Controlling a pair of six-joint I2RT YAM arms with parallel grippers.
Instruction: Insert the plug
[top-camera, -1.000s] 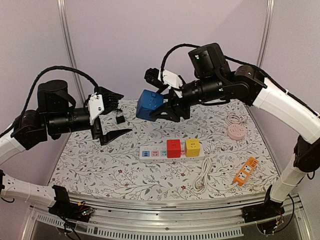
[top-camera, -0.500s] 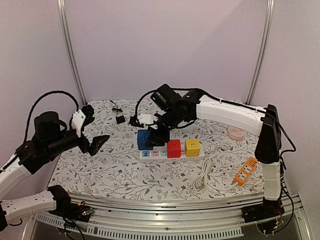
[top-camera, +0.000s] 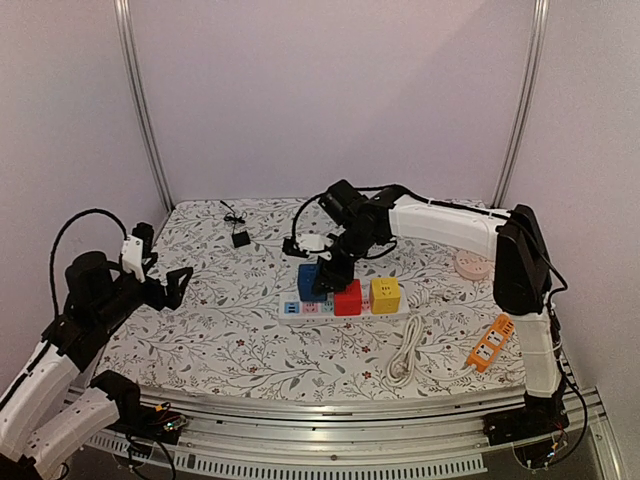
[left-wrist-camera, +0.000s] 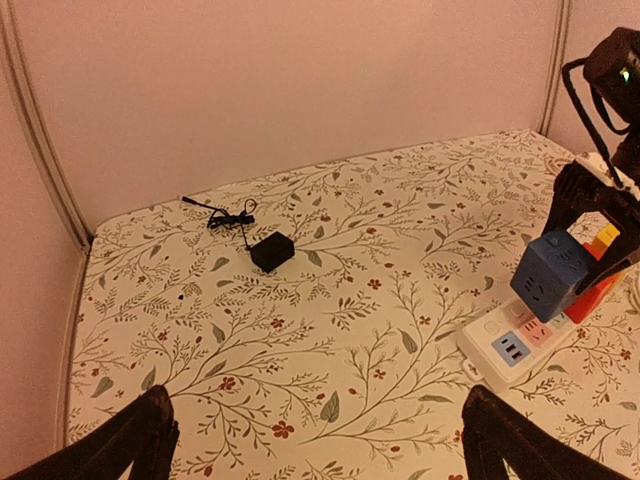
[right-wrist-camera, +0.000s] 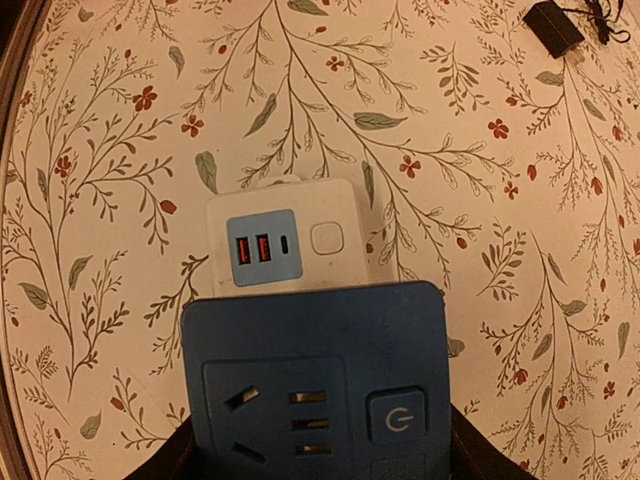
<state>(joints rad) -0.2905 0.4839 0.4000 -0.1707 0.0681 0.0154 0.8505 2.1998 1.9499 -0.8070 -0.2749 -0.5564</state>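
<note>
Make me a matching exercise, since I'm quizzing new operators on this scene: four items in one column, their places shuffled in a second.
Items
1. blue cube
2. red cube
3. orange power strip
4. black adapter

Places
A. sits on the white strip, beside the yellow cube
B. lies near the right edge of the table
C. held in the right gripper, tilted over the white strip
D. lies at the far side of the table, cord attached

Pairs: 1-C, 2-A, 3-B, 4-D
</note>
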